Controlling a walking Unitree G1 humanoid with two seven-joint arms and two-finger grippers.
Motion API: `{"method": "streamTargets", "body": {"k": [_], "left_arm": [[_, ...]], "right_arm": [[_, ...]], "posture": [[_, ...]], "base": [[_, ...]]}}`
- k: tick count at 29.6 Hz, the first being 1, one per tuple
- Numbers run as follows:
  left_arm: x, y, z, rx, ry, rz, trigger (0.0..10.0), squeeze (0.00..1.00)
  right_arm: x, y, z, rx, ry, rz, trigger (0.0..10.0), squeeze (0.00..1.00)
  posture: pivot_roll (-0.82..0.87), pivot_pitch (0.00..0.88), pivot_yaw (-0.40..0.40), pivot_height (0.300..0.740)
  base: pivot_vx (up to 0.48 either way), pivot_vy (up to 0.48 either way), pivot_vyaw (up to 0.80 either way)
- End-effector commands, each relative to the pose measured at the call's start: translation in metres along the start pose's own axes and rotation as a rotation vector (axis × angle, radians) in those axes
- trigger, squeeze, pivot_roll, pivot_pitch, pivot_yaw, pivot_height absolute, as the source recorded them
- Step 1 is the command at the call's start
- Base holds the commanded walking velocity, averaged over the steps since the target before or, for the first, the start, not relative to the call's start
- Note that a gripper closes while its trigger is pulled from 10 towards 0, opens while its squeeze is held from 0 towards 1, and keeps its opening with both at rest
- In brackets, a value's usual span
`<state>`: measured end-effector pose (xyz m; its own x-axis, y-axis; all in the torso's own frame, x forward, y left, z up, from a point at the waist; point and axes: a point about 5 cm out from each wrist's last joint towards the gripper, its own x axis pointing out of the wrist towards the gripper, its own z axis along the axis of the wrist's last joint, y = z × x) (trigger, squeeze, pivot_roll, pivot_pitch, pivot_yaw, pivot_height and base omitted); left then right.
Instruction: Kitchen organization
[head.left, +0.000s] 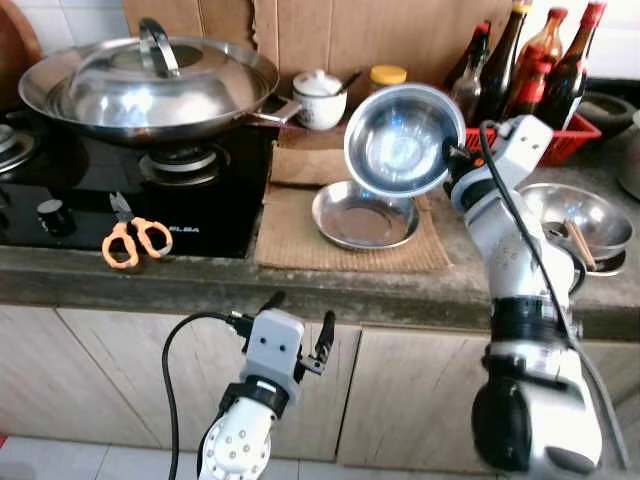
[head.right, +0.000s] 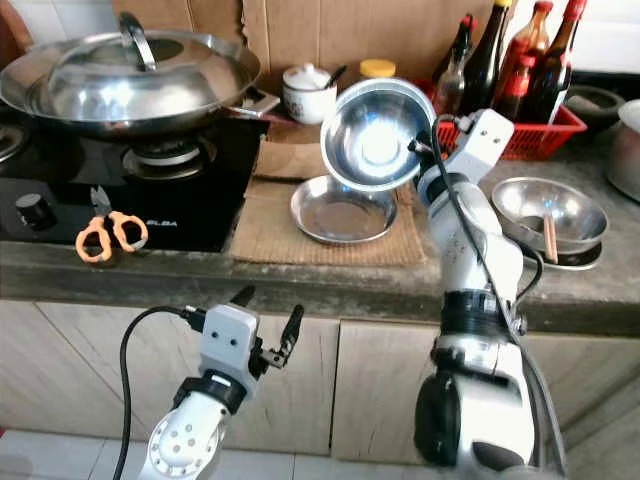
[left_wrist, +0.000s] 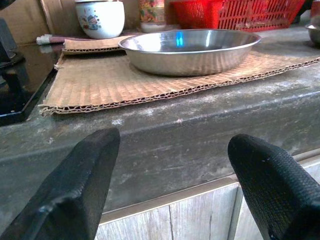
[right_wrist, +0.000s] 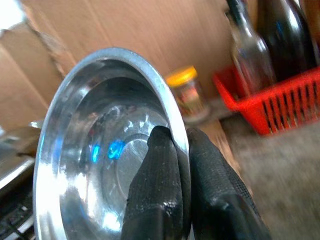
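Observation:
My right gripper (head.left: 450, 160) is shut on the rim of a steel bowl (head.left: 402, 140), holding it tipped on edge in the air above the counter. Its two black fingers (right_wrist: 165, 185) pinch the rim of the steel bowl (right_wrist: 100, 160). Directly below lies a shallow steel dish (head.left: 364, 215) on a cardboard mat (head.left: 300, 235). My left gripper (head.left: 298, 320) stands open about level with the counter top, in front of its front edge. In its wrist view the shallow steel dish (left_wrist: 190, 50) sits beyond the counter edge (left_wrist: 165, 135).
A lidded wok (head.left: 150, 85) sits on the black hob, orange scissors (head.left: 132, 238) at its front. A white lidded pot (head.left: 320, 98), a jar (head.left: 387, 77) and a red basket of bottles (head.left: 540, 75) line the back. Another steel bowl with a stick (head.left: 578, 225) lies right.

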<state>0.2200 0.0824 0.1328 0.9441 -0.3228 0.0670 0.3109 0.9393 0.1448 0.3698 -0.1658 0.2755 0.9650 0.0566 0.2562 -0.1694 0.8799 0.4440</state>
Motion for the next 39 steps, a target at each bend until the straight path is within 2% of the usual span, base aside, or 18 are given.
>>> {"method": "streamTargets", "body": {"k": [1, 3, 6, 7, 8, 9, 10, 12, 14, 17, 25, 33, 39], "left_arm": [[0.0, -0.001, -0.002, -0.008, 0.005, 0.001, 10.0, 0.0], [0.0, 0.0, -0.003, -0.019, 0.013, 0.008, 10.0, 0.0], [-0.001, 0.001, -0.004, -0.033, 0.016, 0.012, 10.0, 0.0], [-0.001, 0.001, -0.004, -0.033, 0.016, 0.012, 10.0, 0.0], [-0.001, 0.003, -0.004, -0.036, 0.016, 0.017, 10.0, 0.0], [-0.002, 0.004, -0.005, -0.036, 0.019, 0.019, 10.0, 0.0], [-0.002, 0.004, -0.005, -0.036, 0.019, 0.019, 10.0, 0.0], [-0.001, 0.005, -0.005, -0.026, 0.013, 0.013, 10.0, 0.0], [-0.001, 0.005, -0.004, -0.022, 0.01, 0.007, 10.0, 0.0], [0.0, 0.004, -0.004, -0.003, 0.004, -0.006, 10.0, 0.0], [0.002, 0.007, -0.002, 0.013, -0.005, -0.001, 10.0, 0.0], [0.004, 0.005, 0.001, 0.011, -0.02, 0.003, 10.0, 0.0], [0.002, 0.004, 0.0, 0.012, -0.019, -0.004, 10.0, 0.0]], "right_arm": [[-0.012, 0.01, 0.009, -0.046, -0.081, 0.031, 0.0, 0.0], [-0.031, 0.014, 0.009, -0.103, -0.132, 0.031, 0.0, 0.0], [-0.044, 0.019, 0.009, -0.142, -0.156, 0.059, 0.0, 0.0], [-0.044, 0.019, 0.009, -0.142, -0.156, 0.059, 0.0, 0.0], [-0.059, 0.019, 0.006, -0.146, -0.159, 0.067, 0.0, 0.0], [-0.066, 0.019, 0.004, -0.178, -0.16, 0.072, 0.0, 0.0], [-0.066, 0.019, 0.004, -0.178, -0.16, 0.072, 0.0, 0.0], [-0.082, 0.018, -0.001, -0.218, -0.15, 0.088, 0.0, 0.0], [-0.086, 0.017, -0.003, -0.229, -0.144, 0.081, 0.0, 0.0], [-0.102, 0.011, -0.009, -0.232, -0.123, 0.028, 0.0, 0.0], [-0.116, 0.008, -0.021, -0.246, -0.085, -0.037, 0.0, 0.0], [-0.116, 0.013, -0.028, -0.259, -0.079, -0.031, 0.0, 0.0], [-0.116, 0.012, -0.032, -0.27, -0.065, -0.034, 0.0, 0.0]], "posture": [[0.05, 0.019, -0.058, 0.74], [0.05, 0.013, -0.055, 0.74], [0.05, 0.009, -0.052, 0.74], [0.05, 0.009, -0.052, 0.74], [0.05, 0.006, -0.048, 0.74], [0.04, 0.007, -0.042, 0.74], [0.04, 0.007, -0.042, 0.74], [0.04, 0.009, -0.037, 0.74], [0.03, 0.012, -0.034, 0.74], [0.03, 0.015, -0.028, 0.74], [0.03, 0.019, -0.016, 0.74], [0.04, 0.019, -0.02, 0.74], [0.04, 0.023, -0.022, 0.74]], "base": [[0.0, 0.0, 0.0], [0.0, 0.0, 0.0], [0.0, 0.0, 0.0], [0.0, 0.0, 0.0], [0.0, 0.0, 0.0], [0.0, 0.0, 0.0], [0.0, 0.0, 0.0], [0.0, 0.0, 0.0], [0.0, 0.0, 0.0], [0.0, 0.0, 0.0], [0.0, 0.0, 0.0], [0.0, 0.0, 0.0], [-0.302, 0.0, 0.0]]}}
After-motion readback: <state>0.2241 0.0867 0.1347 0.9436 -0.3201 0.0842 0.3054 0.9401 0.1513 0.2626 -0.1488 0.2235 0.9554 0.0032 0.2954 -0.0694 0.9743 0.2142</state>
